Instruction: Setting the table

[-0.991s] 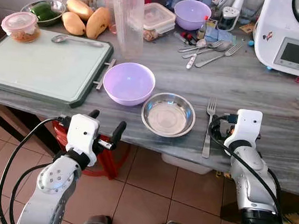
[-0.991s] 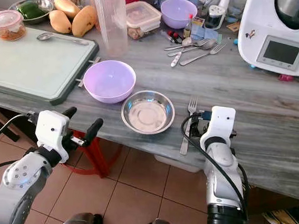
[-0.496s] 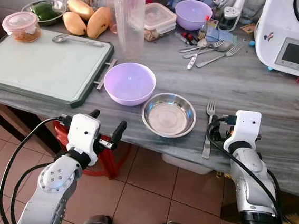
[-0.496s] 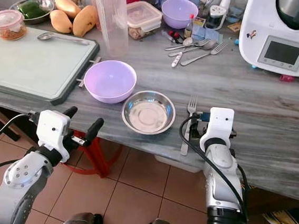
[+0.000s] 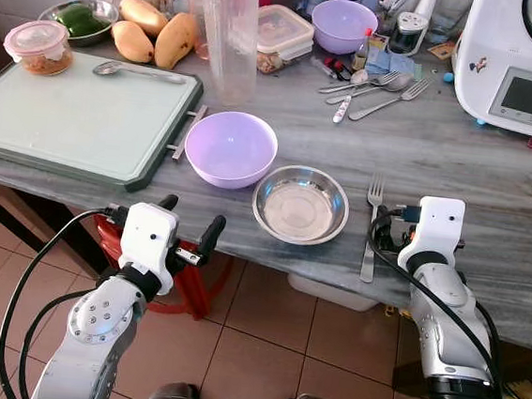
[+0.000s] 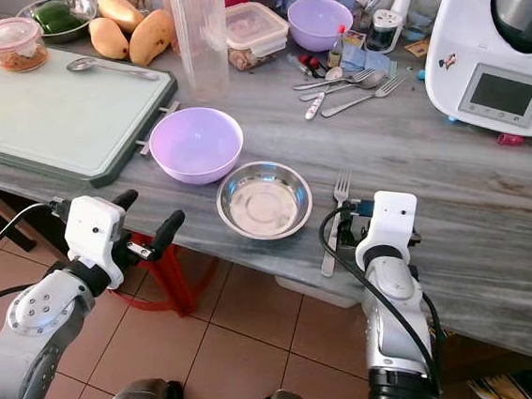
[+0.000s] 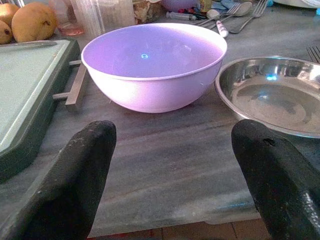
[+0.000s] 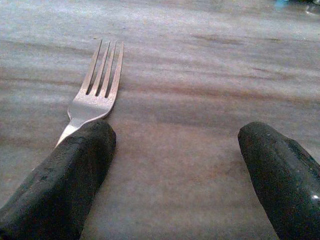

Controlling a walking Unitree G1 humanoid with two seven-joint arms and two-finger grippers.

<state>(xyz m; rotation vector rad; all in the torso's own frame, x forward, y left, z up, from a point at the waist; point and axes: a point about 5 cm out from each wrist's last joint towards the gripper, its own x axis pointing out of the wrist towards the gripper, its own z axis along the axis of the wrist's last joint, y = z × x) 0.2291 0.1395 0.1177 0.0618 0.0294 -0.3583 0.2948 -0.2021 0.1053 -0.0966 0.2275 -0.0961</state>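
Observation:
On the grey table (image 5: 476, 173), near its front edge, lie a purple bowl (image 5: 230, 147), a steel bowl (image 5: 300, 204) to its right, and a fork (image 5: 371, 228) right of that, tines pointing away from me. My left gripper (image 5: 190, 221) is open just off the table's edge, aimed at the purple bowl (image 7: 150, 65), with the steel bowl (image 7: 272, 95) ahead to one side. My right gripper (image 8: 177, 132) is open low over the tabletop, one finger (image 8: 75, 170) over the fork's handle (image 8: 97, 95). Nothing is held.
A green cutting board (image 5: 76, 115) with a spoon fills the left of the table. A clear bottle (image 5: 227, 35), mangoes (image 5: 155, 33), a second purple bowl (image 5: 342, 25), loose cutlery (image 5: 376, 86) and a white kitchen appliance (image 5: 529, 64) stand at the back. A red stool (image 5: 192, 287) sits under the table.

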